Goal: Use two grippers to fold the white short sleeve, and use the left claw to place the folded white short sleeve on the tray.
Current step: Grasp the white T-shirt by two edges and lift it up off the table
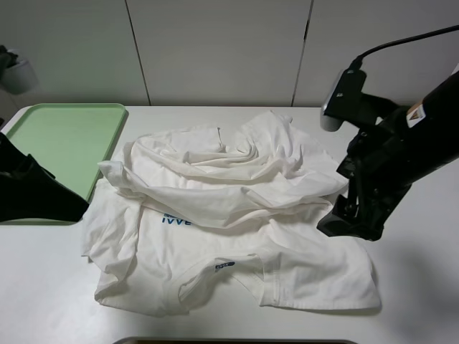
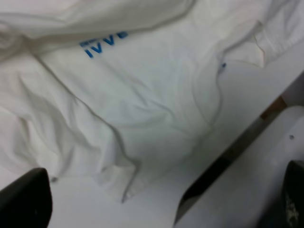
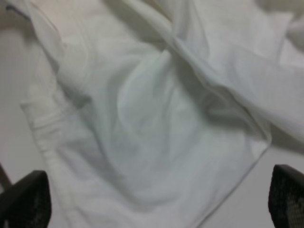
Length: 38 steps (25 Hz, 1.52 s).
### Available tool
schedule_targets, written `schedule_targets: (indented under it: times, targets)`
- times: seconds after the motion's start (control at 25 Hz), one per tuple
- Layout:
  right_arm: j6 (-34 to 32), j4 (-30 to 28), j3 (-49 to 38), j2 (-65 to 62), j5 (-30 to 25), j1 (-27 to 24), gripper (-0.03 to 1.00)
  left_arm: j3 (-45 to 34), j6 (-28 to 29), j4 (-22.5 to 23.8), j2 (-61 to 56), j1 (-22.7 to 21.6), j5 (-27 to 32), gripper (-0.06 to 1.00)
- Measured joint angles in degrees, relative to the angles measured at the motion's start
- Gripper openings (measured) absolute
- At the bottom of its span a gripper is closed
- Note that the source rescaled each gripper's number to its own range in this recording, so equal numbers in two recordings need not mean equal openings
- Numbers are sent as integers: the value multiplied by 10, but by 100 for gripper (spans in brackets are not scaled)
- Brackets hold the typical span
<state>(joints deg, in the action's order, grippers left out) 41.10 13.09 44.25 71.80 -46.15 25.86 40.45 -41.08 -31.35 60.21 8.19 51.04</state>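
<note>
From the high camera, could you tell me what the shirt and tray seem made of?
The white short sleeve looks like soft matte fabric, probably cotton: it drapes in loose creases. The tray looks like smooth pale green plastic: even colour, moulded raised rim.

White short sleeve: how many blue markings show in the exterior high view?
2. On the white short sleeve, the IVVE lettering sits left of centre, partly under a fold; the neck label lies at the collar, nearer the camera. Folds may hide others.
</note>
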Motion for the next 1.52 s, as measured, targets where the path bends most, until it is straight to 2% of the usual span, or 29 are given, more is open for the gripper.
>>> schedule_targets:
  times: [0.16, 0.24, 0.4, 0.44, 0.52, 1.0, 1.28, 1.52]
  targets:
    - [1, -35, 0, 34, 29, 36, 100, 0, 7, -2, 0, 0, 30, 96]
    - [3, -76, 0, 70, 65, 68, 100, 0, 12, -2, 0, 0, 46, 96]
    - [3, -111, 0, 107, 109, 76, 100, 0, 33, 10, 0, 0, 76, 96]
    - [3, -117, 0, 113, 115, 76, 100, 0, 58, 33, 0, 0, 92, 96]
    - [2, -131, 0, 125, 129, 76, 100, 0, 61, 37, 0, 0, 95, 96]
    - [2, -137, 0, 219, 222, 76, 100, 0, 63, 38, 0, 0, 95, 96]
    - [2, -137, 0, 275, 302, 76, 100, 0, 63, 39, 0, 0, 95, 96]
    - [2, -142, 1, 307, 333, 76, 100, 0, 63, 39, 0, 0, 95, 96]
